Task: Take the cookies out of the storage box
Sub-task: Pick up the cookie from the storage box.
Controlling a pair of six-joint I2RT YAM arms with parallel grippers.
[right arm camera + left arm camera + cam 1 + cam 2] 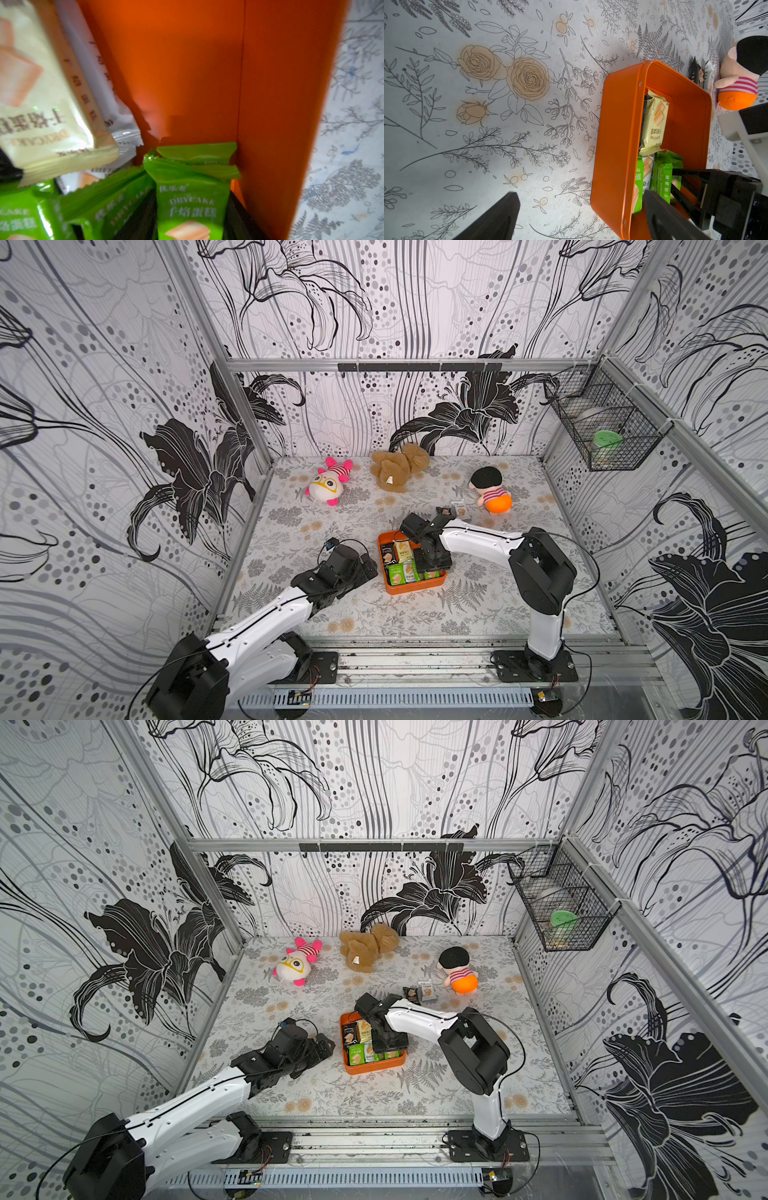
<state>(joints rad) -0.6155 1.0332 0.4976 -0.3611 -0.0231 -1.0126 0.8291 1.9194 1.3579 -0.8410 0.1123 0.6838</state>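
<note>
The orange storage box [415,588] [374,1068] sits mid-table and holds several cookies: cream [401,551], black and green [399,574] packets. My right gripper [432,566] [190,218] reaches down into the box's right side. It is closing on an upright green cookie packet [190,203] [661,180], with a black finger on each side. My left gripper [368,568] [580,194] is open beside the box's left wall [612,145], holding nothing. A black packet [445,512] and a white packet [460,508] lie on the table behind the box.
Three plush toys lie at the back: a pink-and-white one [326,485], a brown one [397,468] and a doll in orange shorts [492,491]. A black wire basket [602,427] hangs on the right wall. Patterned walls enclose the table.
</note>
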